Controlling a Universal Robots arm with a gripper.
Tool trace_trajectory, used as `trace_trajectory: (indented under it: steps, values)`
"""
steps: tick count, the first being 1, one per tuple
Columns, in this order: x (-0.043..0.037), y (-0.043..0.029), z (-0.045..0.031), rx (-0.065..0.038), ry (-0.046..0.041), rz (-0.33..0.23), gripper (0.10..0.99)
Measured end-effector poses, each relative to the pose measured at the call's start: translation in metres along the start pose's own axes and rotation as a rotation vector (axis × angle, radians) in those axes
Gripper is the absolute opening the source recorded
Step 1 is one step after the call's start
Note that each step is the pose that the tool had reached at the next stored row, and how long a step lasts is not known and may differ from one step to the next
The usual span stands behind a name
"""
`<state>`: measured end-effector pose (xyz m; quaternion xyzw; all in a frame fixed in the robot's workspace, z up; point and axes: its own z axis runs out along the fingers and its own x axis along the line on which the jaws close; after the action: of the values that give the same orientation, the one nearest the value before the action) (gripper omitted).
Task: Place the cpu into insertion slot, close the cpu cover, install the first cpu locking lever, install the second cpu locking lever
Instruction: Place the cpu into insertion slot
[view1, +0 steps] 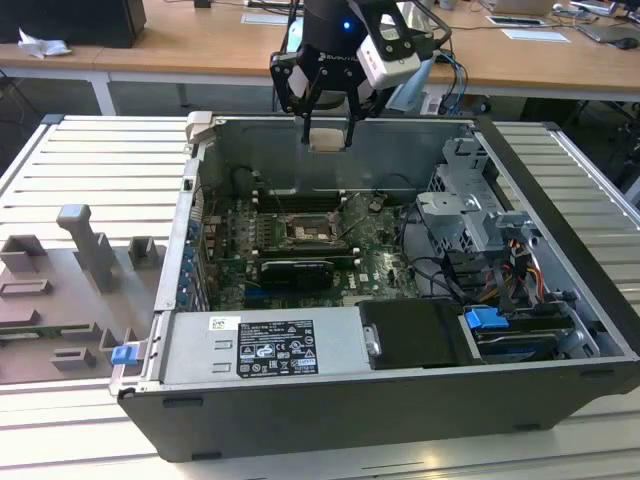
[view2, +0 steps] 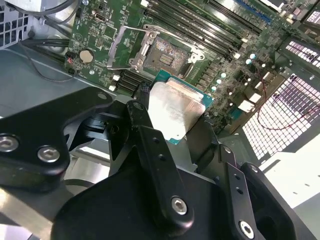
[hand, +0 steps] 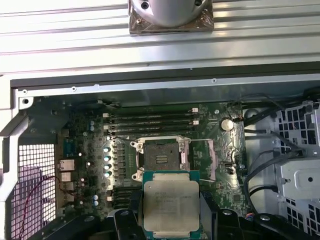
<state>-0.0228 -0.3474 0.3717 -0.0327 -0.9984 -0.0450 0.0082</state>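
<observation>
Claw (hand: 171, 219) around one cpu (hand: 171, 202)

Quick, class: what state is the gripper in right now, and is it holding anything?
Gripper: shut on the cpu, which is not yet in the insertion slot.

Black jointed jaws, silver screws (view2: 178, 205), blue light (view1: 347, 27), perhaps a white camera (view1: 385, 52).

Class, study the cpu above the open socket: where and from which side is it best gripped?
By two opposite thin edges, from above: the cpu is a flat, thin square with its top face up, and the gripper clamps it that way.
</observation>
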Motion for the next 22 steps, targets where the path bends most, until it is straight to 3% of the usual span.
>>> trace_trajectory:
  steps: [22]
  values:
    - [0.0000, 0.0000, 0.0000, -0.001, -0.0033, 0.038, 0.541]
